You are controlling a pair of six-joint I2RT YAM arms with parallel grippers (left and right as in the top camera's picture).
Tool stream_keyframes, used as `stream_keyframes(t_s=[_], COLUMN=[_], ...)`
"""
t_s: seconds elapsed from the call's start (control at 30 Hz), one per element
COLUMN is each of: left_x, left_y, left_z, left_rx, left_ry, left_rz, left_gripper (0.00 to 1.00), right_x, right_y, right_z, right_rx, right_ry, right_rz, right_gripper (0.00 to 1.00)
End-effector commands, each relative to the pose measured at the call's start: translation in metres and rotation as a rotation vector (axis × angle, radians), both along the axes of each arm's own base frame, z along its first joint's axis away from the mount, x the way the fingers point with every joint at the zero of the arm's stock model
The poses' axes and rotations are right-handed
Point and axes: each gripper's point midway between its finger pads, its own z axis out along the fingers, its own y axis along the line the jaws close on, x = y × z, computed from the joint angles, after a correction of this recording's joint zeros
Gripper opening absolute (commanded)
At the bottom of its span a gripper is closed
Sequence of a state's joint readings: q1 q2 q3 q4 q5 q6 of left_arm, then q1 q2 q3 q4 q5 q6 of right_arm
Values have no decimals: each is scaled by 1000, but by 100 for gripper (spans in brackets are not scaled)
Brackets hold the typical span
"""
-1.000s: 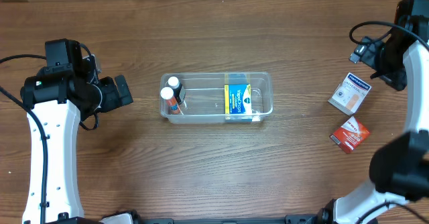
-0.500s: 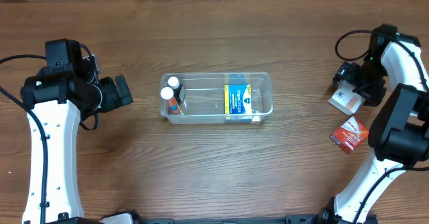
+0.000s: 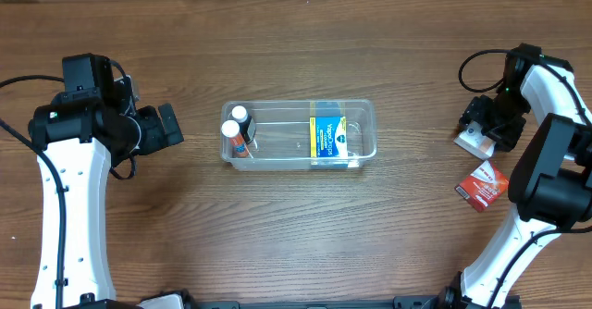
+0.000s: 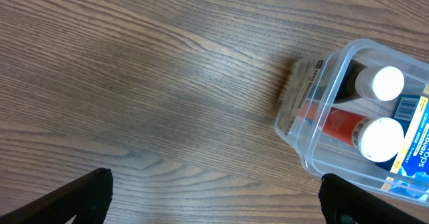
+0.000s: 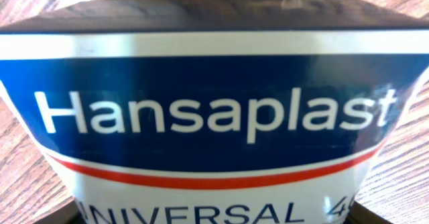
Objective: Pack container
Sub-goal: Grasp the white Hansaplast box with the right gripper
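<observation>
The clear container (image 3: 298, 104) sits mid-table and holds two white-capped bottles (image 3: 235, 122) at its left end and a blue and yellow box (image 3: 326, 136). My left gripper (image 3: 171, 127) is open and empty, left of the container; the left wrist view shows its fingers (image 4: 214, 197) wide apart over bare wood, with the container's corner (image 4: 328, 83) at the right. My right gripper (image 3: 486, 124) is down over the white and blue Hansaplast box (image 3: 469, 142) at the far right. That box (image 5: 214, 110) fills the right wrist view, with the finger tips (image 5: 214, 217) just showing at its sides.
A red packet (image 3: 482, 184) lies on the wood just below the Hansaplast box. The right arm's cable loops beside the gripper. Both arm bases stand at the table's front corners.
The right arm has swung left and down from the table's right edge onto the Hansaplast box. The left arm and the container have not moved.
</observation>
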State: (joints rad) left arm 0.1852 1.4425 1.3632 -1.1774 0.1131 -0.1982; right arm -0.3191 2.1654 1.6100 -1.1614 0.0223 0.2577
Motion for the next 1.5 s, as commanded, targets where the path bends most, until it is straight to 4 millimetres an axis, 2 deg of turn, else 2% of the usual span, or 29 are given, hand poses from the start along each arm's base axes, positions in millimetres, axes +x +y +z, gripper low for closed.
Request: stream_keyframes(t_s=[0.0,0.1,0.17,0.23,0.27,0.3,0.37,0.4,0.43,0.47,0.57,0.63,0.73,0.83,0.9,0.97,1.07,1.27,1.37,1.47], left_x=[0,0,0,0,0,0,0,0,0,0,0,-1,-1,-1,-1,-2,-2,-2,-2,-2], left_y=[0,0,0,0,0,0,0,0,0,0,-1,-1,-1,-1,-1,-1,-1,-1,-1,-1], left_z=[-2,-2,-2,-2,-2,-2,-2,-2,-2,-2,-2,-2,-2,-2,-2,-3,-3,-3,-3,-3], left_rx=[0,1,1,1,1,1,0,0,0,0,-3,-3,-3,-3,-3,-3,-4,-3,-3,-4], left_ry=[3,1,1,1,1,1,1,1,1,1,1,5,5,5,6,8,8,7,8,8], left_rz=[-24,-24,-24,-24,-23,-24,-24,-24,-24,-24,-24,-25,-25,-24,-25,-25,-25,-25,-25,-25], left_gripper=[100,100,100,100,100,100,100,100,100,100,100,100,100,100,100,100,100,100,100,100], right_x=[4,13,15,16,15,12,1,-9,-16,-25,-39,-43,-47,-49,-45,-40,-35,-34,-32,-33], right_y=[-1,3,12,42,55,79,125,158,182,215,280,311,336,362,379,392,404,405,408,413], right_z=[13,54,93,145,162,186,220,237,245,250,244,230,210,180,159,146,124,78,68,66], right_rx=[2,16,9,-2,-8,-14,-21,-13,2,28,86,94,104,104,108,129,154,119,121,145], right_ry=[-3,-71,-153,-273,-313,-371,-455,-500,-525,-540,-545,-529,-483,-421,-391,-386,-357,-253,-244,-242], right_rz=[-3,-6,13,82,118,182,329,421,487,550,656,665,708,758,730,717,698,683,684,692], right_gripper=[76,77,77,77,77,77,77,77,77,77,77,77,77,77,77,77,77,77,78,78])
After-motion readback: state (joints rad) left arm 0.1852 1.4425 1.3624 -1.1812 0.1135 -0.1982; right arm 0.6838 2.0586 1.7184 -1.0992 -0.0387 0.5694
